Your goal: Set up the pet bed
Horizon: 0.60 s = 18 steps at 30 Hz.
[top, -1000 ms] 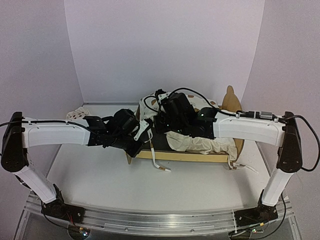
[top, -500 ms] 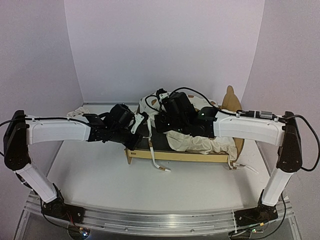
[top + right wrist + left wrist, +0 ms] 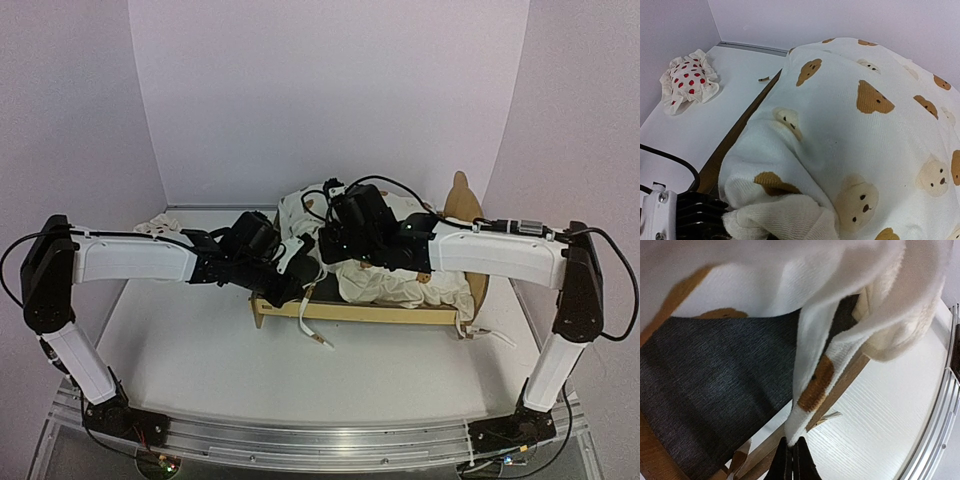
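Observation:
The pet bed (image 3: 380,313), a light plywood frame with an ear-shaped headboard (image 3: 462,200), stands mid-table. Its dark grey felt base (image 3: 705,385) and front rail (image 3: 840,385) show in the left wrist view. A cream bear-print cushion (image 3: 400,285) lies bunched over the frame. My left gripper (image 3: 298,262) is shut on a thin white tie of the cushion (image 3: 805,405), pinched between the fingertips (image 3: 792,452), above the bed's left end. My right gripper (image 3: 335,235) is over the cushion's raised back part. Its fingers are buried in the bunched fabric (image 3: 790,215), and it holds that fabric up.
A small white pillow with red strawberries (image 3: 155,227) (image 3: 690,80) lies at the back left of the white table (image 3: 200,350). One cushion tie (image 3: 308,325) hangs over the bed's front rail and another trails by the right end (image 3: 490,335). Walls close in behind.
My left gripper has swung right and toward the bed's left end, keeping its hold on the cushion tie. The cushion's left part now stands higher and wider. My right arm has shifted only slightly.

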Tool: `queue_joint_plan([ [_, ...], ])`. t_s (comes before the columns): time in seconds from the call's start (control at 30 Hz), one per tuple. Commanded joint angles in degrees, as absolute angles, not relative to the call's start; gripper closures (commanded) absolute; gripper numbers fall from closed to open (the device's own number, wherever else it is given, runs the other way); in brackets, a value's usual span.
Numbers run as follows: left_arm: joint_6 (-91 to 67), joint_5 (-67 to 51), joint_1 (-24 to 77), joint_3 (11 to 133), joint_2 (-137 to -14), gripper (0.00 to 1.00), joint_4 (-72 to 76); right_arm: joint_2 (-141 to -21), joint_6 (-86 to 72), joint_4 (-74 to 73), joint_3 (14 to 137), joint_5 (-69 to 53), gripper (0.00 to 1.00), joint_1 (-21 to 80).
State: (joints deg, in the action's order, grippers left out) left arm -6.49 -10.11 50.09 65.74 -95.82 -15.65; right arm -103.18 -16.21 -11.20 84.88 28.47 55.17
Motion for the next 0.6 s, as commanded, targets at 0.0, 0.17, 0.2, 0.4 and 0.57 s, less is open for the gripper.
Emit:
queue_joint_plan([
  [0.0,-8.4,-13.3,50.1,69.1,-97.3,1.00,-12.4,-100.5,-17.0,-10.1,83.6,29.7,1.00,54.0],
  [0.17,-10.1,-9.9,50.1,68.8,-98.0,1.00,-11.3,-100.6,-17.6,-10.1,82.9,29.8,1.00,53.2],
  [0.2,-10.3,-8.6,50.0,68.7,-98.1,1.00,-11.2,-100.7,-17.5,-10.1,83.0,29.8,1.00,53.1],
  [0.4,-11.2,-4.2,50.0,67.7,-96.5,1.00,-9.0,-101.4,-16.7,-10.1,84.8,29.6,1.00,52.9],
  [0.57,-12.3,-0.8,49.7,67.2,-96.3,1.00,-8.1,-102.1,-16.1,-10.1,85.9,29.5,1.00,53.0],
])
